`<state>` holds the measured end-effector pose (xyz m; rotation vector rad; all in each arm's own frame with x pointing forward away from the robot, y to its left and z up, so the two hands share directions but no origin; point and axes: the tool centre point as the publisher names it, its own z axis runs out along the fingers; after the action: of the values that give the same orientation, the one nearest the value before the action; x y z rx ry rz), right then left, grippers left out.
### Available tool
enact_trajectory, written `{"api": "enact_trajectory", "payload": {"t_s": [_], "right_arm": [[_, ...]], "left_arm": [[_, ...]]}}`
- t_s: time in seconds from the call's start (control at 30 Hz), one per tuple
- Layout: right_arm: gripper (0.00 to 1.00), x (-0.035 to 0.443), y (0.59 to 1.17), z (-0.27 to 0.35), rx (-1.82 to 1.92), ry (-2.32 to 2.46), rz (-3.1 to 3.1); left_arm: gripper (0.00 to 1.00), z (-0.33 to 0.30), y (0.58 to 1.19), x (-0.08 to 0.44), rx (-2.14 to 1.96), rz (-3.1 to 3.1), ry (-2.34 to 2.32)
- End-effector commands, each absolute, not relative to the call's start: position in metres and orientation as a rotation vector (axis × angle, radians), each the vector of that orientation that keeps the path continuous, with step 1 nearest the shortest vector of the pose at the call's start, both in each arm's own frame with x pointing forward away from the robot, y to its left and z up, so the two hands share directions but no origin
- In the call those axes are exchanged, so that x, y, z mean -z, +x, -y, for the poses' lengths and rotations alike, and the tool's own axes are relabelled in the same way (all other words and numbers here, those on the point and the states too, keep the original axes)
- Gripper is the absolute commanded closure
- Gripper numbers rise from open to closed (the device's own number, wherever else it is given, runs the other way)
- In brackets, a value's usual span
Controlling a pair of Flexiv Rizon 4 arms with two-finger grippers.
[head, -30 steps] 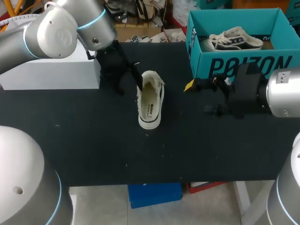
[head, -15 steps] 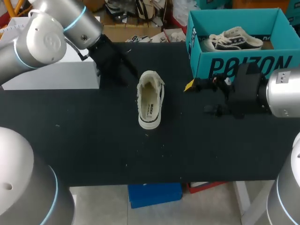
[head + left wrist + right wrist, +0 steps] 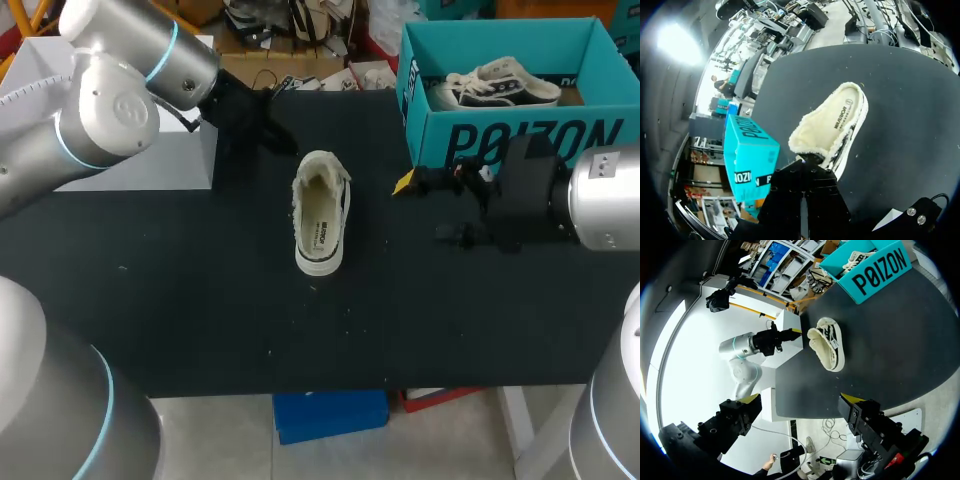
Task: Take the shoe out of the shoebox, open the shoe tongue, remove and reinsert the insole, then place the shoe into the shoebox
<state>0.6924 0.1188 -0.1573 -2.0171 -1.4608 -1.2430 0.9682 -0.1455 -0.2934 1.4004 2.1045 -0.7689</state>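
And here we are: the shoe (image 3: pixel 321 212) is out on the black table (image 3: pixel 180 300), sole down, roughly mid-table and well apart from the shoebox (image 3: pixel 520 140). Its fleecy opening faces up and its toe points to the far edge.

Our left gripper (image 3: pixel 278 138) hangs near the toe end, off to the shoe's left and not touching it, with the white block (image 3: pixel 150 170) just beside it. From the left wrist view its fingers look pressed together with nothing between them (the yellow tips barely show there, so we say that cautiously).

Over on the other side, our right gripper (image 3: pixel 801 400) hangs in front of the teal shoebox, between box and shoe, touching neither. Its fingers stand wide apart, both yellow tips plain in its own wrist view, and there is nothing in them.

The shoebox stands at the table's far right corner, open on top, and a second shoe (image 3: pixel 495 85) lies inside it.
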Motion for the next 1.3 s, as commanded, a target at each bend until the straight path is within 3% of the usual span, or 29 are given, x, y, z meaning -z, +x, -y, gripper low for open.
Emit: {"api": "enact_trajectory", "payload": {"t_s": [0.03,0.87,1.3], "right_arm": [[0.00,0.157,0.692,-0.119,1.242,-2.019,1.461],[0.00,0.157,0.692,-0.119,1.242,-2.019,1.461],[0.00,0.157,0.692,-0.119,1.242,-2.019,1.461]], "left_arm": [[1.00,0.163,0.978,0.309,0.773,-2.112,1.401],[1.00,0.165,0.931,0.354,0.783,-2.173,1.567],[1.00,0.140,0.933,0.299,0.719,-2.144,1.651]]}}
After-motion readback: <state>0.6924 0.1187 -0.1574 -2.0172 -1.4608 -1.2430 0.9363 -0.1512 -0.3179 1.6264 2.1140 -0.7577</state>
